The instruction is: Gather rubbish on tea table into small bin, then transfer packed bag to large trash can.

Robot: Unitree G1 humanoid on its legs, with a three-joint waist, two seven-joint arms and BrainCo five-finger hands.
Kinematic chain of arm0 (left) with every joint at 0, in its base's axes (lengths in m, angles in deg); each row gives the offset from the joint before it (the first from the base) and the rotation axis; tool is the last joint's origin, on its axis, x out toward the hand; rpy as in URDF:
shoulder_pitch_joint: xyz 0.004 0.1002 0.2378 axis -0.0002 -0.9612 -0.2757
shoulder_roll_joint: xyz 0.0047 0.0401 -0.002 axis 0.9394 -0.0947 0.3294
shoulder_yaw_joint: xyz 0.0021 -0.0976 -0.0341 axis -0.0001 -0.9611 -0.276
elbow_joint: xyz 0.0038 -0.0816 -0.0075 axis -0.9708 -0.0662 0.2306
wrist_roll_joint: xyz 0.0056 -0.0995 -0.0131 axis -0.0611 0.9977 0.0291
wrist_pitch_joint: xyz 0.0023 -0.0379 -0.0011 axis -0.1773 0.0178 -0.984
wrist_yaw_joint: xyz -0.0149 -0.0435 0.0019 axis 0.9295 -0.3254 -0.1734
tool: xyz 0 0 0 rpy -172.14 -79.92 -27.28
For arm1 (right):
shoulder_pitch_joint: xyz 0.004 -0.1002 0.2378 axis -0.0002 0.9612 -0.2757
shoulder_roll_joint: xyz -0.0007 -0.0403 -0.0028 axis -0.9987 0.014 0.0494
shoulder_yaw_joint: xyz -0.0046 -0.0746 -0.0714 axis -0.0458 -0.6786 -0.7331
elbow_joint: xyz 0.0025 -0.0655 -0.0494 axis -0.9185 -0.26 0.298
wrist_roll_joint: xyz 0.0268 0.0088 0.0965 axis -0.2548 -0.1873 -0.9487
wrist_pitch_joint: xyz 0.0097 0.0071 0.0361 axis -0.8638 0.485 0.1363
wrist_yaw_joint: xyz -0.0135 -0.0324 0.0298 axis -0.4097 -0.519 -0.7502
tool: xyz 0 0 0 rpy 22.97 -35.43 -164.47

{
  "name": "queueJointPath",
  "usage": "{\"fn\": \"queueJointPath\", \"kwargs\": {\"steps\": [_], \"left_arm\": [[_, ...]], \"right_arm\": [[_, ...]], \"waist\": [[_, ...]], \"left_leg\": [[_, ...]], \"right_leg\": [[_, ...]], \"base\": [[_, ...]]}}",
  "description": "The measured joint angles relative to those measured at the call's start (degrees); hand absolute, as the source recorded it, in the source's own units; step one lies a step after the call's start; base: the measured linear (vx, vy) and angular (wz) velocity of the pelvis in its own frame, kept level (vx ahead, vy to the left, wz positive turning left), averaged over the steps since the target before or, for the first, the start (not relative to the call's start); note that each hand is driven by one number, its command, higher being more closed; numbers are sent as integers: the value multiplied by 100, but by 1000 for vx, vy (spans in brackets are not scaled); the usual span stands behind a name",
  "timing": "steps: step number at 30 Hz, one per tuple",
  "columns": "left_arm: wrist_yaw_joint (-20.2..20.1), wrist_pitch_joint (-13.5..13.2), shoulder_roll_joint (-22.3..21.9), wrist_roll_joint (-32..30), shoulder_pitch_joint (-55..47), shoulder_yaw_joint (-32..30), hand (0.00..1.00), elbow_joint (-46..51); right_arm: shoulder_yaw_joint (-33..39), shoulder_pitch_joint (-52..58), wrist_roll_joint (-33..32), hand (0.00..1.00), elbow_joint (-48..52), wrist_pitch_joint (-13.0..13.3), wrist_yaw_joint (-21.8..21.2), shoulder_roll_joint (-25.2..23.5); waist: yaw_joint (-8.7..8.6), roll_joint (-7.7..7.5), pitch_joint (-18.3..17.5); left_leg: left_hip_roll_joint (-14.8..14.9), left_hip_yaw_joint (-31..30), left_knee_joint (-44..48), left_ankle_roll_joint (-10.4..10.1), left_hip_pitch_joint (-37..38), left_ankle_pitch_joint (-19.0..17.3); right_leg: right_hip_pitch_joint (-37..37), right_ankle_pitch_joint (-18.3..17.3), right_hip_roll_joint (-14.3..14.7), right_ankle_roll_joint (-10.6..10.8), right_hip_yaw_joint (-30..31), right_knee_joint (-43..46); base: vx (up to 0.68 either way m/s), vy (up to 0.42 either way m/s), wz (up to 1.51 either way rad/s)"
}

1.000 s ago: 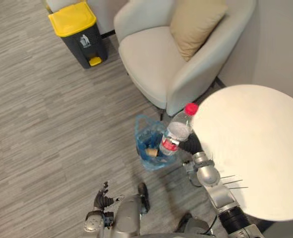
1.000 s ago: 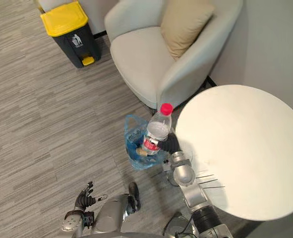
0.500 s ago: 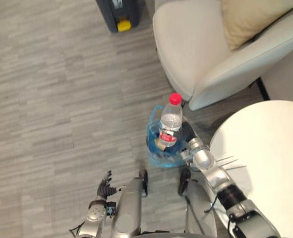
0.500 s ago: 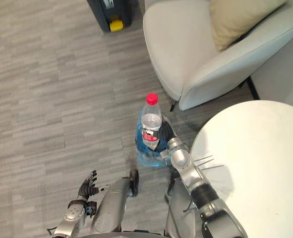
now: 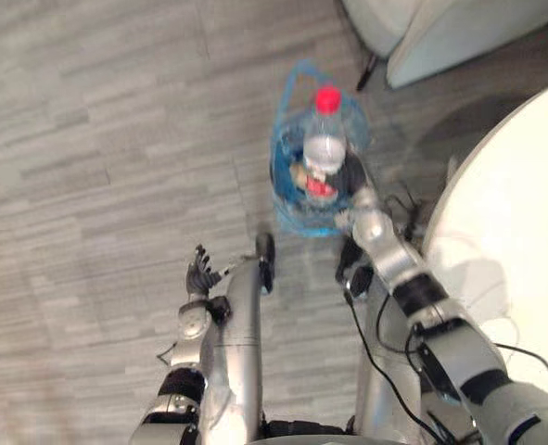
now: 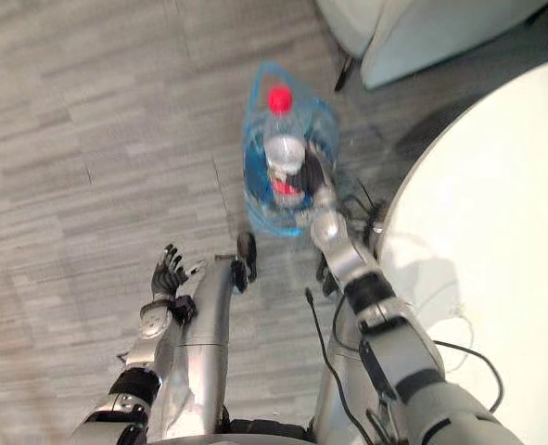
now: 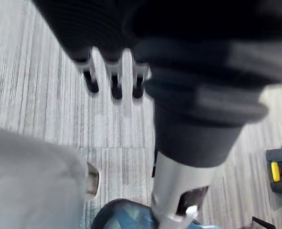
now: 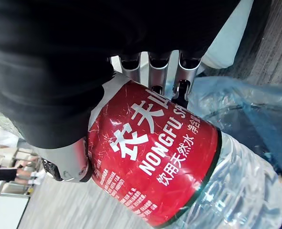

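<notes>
A clear plastic water bottle (image 5: 325, 153) with a red cap and a red label (image 8: 150, 162) stands upright in my right hand (image 5: 352, 182), directly over the small bin lined with a blue bag (image 5: 288, 190) on the floor. My right hand's fingers (image 8: 164, 71) are curled round the labelled part of the bottle, with the blue bag (image 8: 255, 109) just beyond. Some rubbish lies inside the bag under the bottle. My left hand (image 5: 199, 273) hangs low at my left side with its fingers (image 7: 112, 83) straight and nothing in it.
The round white tea table (image 5: 510, 232) fills the right side, close beside the small bin. The base of a light armchair (image 5: 431, 37) stands just behind the bin. A dark bin with a yellow pedal (image 7: 279, 171) stands further off on the grey wooden floor.
The camera has tipped down, so the armchair and large trash can slid out at the top. My right hand has lowered the bottle over the blue bag.
</notes>
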Motion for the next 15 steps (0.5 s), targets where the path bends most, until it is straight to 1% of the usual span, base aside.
{"fn": "queueJointPath", "kwargs": {"steps": [1, 2, 3, 4, 6, 7, 12, 15], "left_arm": [[2, -68, -82, 49, 3, 9, 0, 145], [4, -86, -99, 147, 4, -20, 0, 312], [7, -84, -98, 207, 11, -20, 0, 376], [0, -119, -76, 223, 42, -16, 0, 427], [15, -146, -15, 227, 44, -72, 0, 401], [22, -144, 37, 227, 44, -75, 0, 306], [106, -140, 45, 221, 44, -89, 0, 117], [113, -128, 39, 220, 43, -90, 0, 39]], "right_arm": [[93, -268, -106, 0, -72, 1, 62, 125], [175, -526, -175, 0, -290, -5, 123, 143], [164, -627, -206, 0, -407, -7, 125, 192], [29, -723, -231, 0, -575, -27, 88, 408], [-56, -740, -355, 0, -728, -51, 89, 562], [-40, -737, -405, 0, -780, -62, 93, 617], [84, -854, -442, 0, -780, -33, 112, 669], [70, -811, -313, 0, -772, -34, 106, 615]], "waist": [[32, 146, 76], [85, 230, 120], [123, 260, 136], [211, 280, 150], [219, 278, 189], [208, 275, 198], [184, 273, 197], [187, 269, 195]], "left_leg": [[19, 75, 3, -2, -236, 8], [37, 134, 3, 10, -471, 55], [53, 166, 0, 25, -563, 118], [79, 225, 7, 84, -707, 206], [80, 257, 44, 198, -799, 314], [80, 266, 86, 246, -811, 335], [86, 303, 54, 260, -711, 325], [97, 321, -68, 268, -583, 334]], "right_leg": [[-222, 36, -36, 58, 25, 0], [-449, 76, -38, 110, 63, -7], [-542, 93, -39, 125, 79, -1], [-695, 147, -54, 170, 99, 23], [-766, 174, -108, 175, 86, 64], [-765, 205, -124, 125, 86, 86], [-668, 204, -127, 127, 101, 33], [-541, 216, -118, 148, 68, -78]], "base": [[-95, 10, 20], [-115, 26, 15], [-106, 36, 9], [-75, 39, 10], [-22, 42, 8], [5, 44, 1], [-21, 49, -1], [-66, 24, 1]]}}
